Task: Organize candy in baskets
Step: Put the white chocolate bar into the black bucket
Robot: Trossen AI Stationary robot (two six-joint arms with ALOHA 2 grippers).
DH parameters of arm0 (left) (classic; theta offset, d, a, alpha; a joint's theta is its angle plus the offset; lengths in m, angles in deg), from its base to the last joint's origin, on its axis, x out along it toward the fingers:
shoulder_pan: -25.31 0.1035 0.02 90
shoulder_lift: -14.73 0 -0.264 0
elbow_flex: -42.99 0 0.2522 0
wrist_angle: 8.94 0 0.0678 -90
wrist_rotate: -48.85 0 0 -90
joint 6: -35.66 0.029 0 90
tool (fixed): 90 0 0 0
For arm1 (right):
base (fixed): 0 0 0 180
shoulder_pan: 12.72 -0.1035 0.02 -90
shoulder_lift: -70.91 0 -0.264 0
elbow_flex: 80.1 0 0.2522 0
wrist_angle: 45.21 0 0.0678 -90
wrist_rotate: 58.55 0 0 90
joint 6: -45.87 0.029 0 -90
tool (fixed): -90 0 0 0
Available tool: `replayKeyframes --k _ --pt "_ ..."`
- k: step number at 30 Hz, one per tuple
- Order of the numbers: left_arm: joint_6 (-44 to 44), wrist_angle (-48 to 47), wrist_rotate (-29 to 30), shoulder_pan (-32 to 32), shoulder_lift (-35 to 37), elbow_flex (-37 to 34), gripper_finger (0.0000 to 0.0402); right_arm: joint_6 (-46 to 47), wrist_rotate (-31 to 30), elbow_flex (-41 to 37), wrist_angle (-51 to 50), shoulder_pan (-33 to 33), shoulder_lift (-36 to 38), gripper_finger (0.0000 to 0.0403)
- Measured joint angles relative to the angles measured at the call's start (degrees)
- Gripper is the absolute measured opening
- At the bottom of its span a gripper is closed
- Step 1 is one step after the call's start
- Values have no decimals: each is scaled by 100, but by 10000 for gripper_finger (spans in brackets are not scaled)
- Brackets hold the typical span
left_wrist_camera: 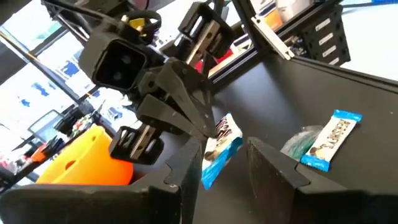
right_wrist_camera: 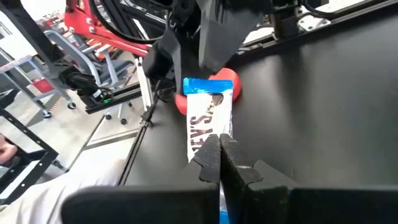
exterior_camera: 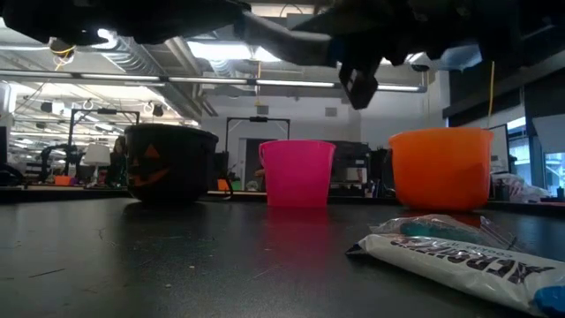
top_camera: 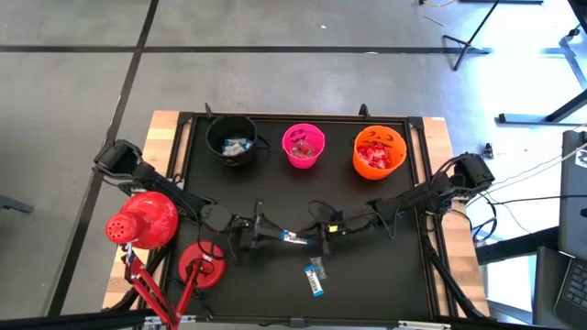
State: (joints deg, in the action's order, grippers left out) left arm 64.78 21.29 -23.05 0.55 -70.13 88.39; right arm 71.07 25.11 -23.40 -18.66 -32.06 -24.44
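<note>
Black table (top_camera: 303, 192) w/ wood edges fills the centre of the high view, both arms reaching in over its near half. Left of it stands one red dome lamp head (top_camera: 145, 218) on a red arm, with its round red base beside it. Along the far edge sit 3 buckets in a row, apart from each other: black cauldron (top_camera: 231, 140) on the left w/ blue-and-white sweets inside, pink bucket (top_camera: 304, 146) in the middle w/ a few pinkish wrappers, orange bucket (top_camera: 379, 152) on the right, full of red sweets. In the low view the cauldron shows an orange jack-o'-lantern face. Left gripper (top_camera: 271, 231) & right gripper (top_camera: 316, 240) meet tip to tip over the mid-front of the table, one blue-and-white candy bar (top_camera: 293, 236) between them. Right gripper is clenched on one end of that bar; the right wrist view shows its fingers (right_wrist_camera: 211, 155) pinched tight on the wrapper. Left gripper sits partway apart; its fingers (left_wrist_camera: 267, 165) flank the bar's other end, but can't tell if they actually grip it. A second blue-and-white bar (top_camera: 315, 278) lies flat on the table nearer the front edge, just beside a small teal-ish wrapper (left_wrist_camera: 297, 142), well apart from the buckets & below the grippers.
</note>
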Motion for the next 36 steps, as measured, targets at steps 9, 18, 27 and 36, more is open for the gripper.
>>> replayKeyframes --k 9,18,27,36 --pt "-6 -180 -108 -85 0 42 120 -21 105 357 -502 151 0 0" --pt "-10 -149 56 -87 0 42 112 -154 145 553 -613 150 0 0" --pt "-4 -205 463 -87 0 42 10 -156 145 555 -765 150 0 0" --pt "-8 -261 812 -177 0 42 0 -170 -173 555 -776 150 0 6"
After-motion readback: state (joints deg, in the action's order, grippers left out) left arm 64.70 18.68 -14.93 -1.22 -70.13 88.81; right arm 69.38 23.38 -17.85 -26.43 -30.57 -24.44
